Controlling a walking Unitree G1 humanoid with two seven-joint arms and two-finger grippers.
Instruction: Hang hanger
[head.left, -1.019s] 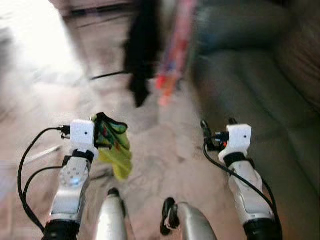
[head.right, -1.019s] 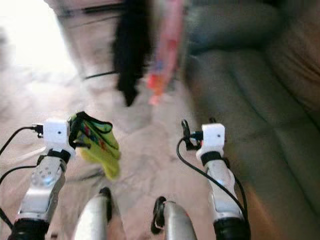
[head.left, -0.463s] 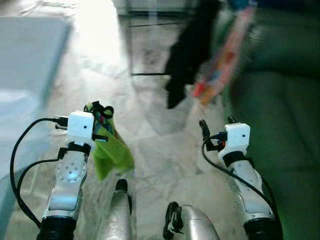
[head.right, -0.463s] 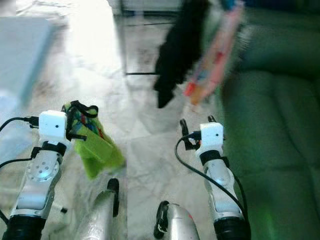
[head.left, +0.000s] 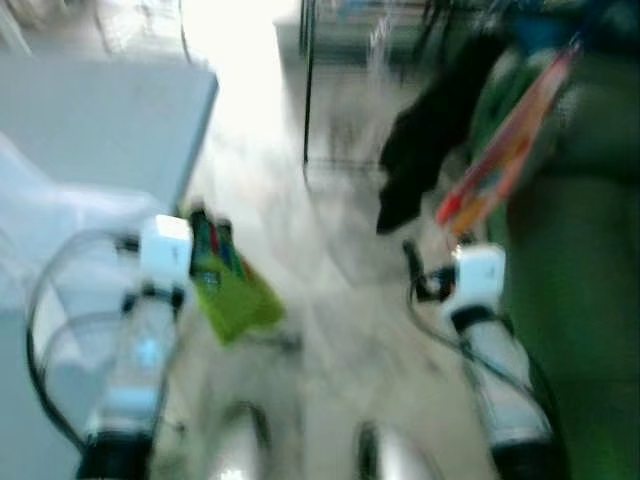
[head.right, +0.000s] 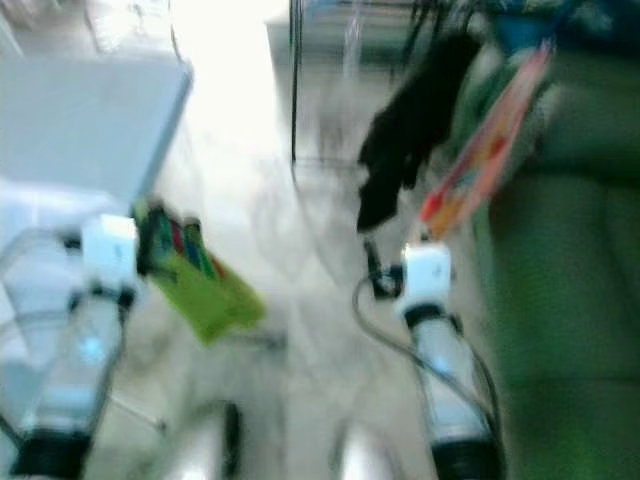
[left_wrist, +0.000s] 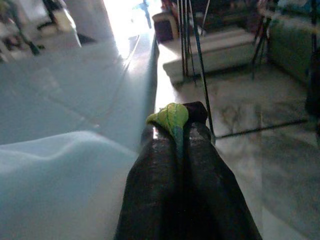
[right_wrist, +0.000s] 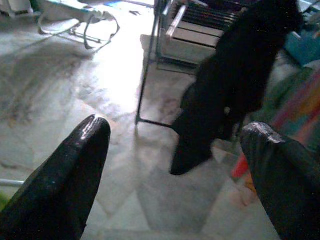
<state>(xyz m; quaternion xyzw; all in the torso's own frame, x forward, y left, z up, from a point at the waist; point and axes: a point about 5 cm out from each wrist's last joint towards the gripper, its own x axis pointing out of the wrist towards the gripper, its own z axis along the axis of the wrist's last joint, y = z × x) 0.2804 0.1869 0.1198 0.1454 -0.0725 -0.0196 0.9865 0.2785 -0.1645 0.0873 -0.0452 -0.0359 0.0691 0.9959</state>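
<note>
Left end effector (left_wrist: 175, 132): both black fingers pressed together on a fold of the green garment (head.left: 232, 295). The garment hangs from that grip at the robot's left, above the floor, and carries coloured markings near its top. A hanger cannot be made out in it because the head views are blurred.

Right end effector (right_wrist: 175, 150): fingers spread wide apart, nothing between them. It is raised at the robot's right, pointing toward the clothes rack (right_wrist: 165, 30).

Room: the floor (right_wrist: 100, 100) is pale marbled stone with strong glare from ahead. A grey-blue table stands on the left side, with a pale sheet (left_wrist: 55, 175) bunched at its near edge. A dark green sofa (head.left: 580, 300) runs along the right side.

Rack: thin metal uprights stand ahead on the floor. A black garment (right_wrist: 235, 75) hangs from it, and a striped orange-and-pink cloth (head.left: 510, 150) hangs just beside that, toward the sofa.
</note>
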